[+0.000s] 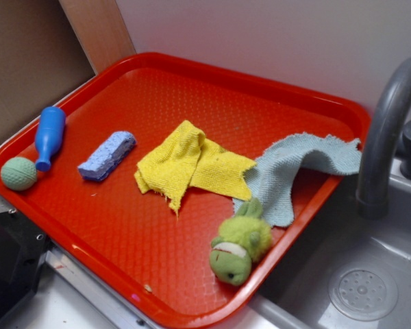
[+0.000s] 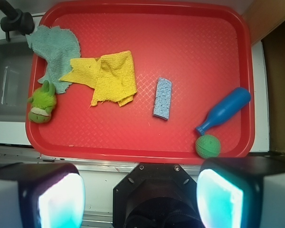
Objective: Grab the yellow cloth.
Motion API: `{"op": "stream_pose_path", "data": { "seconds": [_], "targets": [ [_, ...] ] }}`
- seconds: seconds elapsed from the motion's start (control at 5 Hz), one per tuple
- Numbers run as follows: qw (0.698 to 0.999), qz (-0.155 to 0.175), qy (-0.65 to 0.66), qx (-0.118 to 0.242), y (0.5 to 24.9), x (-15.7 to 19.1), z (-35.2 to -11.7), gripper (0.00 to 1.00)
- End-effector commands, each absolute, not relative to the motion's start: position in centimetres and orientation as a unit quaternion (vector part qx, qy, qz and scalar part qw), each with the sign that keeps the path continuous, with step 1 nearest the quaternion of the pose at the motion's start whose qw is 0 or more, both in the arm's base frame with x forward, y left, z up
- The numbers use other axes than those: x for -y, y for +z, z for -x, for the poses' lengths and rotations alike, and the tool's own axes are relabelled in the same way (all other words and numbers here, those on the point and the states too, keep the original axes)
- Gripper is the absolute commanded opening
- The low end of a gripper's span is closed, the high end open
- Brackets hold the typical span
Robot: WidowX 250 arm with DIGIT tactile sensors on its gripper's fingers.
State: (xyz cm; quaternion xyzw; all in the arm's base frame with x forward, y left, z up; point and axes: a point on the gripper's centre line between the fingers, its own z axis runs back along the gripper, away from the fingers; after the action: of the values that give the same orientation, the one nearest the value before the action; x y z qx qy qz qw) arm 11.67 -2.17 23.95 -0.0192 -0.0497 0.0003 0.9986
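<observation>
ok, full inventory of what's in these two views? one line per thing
tray: 1, red, beside the sink, holds all the loose items
yellow cloth: 1, yellow, crumpled, mid-tray, one corner touching the blue-green cloth
blue-green cloth: 1, pale blue-green, draped over the sink-side tray rim
frog plush: 1, green, tray edge nearest the sink
sponge: 1, blue, lying apart from the yellow cloth
bottle: 1, blue, on its side
ball: 1, green, at the bottle's neck
faucet: 1, grey, over the sink
sink: 1, grey
gripper: 1, black, wrist view only, high above tray, fingers spread

Red tray (image 1: 157, 89) holds blue sponge (image 1: 107, 155), blue bottle (image 1: 49, 136), green ball (image 1: 18, 173), frog toy (image 1: 241, 242).
</observation>
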Motion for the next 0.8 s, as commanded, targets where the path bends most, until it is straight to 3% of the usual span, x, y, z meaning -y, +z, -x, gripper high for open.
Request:
{"op": "stream_pose_path", "data": {
  "seconds": [0.0, 0.2, 0.4, 0.6],
  "targets": [
    [0.999, 0.019, 0.000, 0.050, 24.0, 2.2, -11.7, 1.00],
    [0.998, -0.023, -0.050, 0.041, 20.1, 1.8, -15.4, 1.00],
    [0.994, -0.037, -0.096, 0.039, 17.6, 1.8, -19.8, 1.00],
    [0.977, -0.050, -0.203, 0.038, 13.3, 2.4, -23.0, 1.00]
  ]
}}
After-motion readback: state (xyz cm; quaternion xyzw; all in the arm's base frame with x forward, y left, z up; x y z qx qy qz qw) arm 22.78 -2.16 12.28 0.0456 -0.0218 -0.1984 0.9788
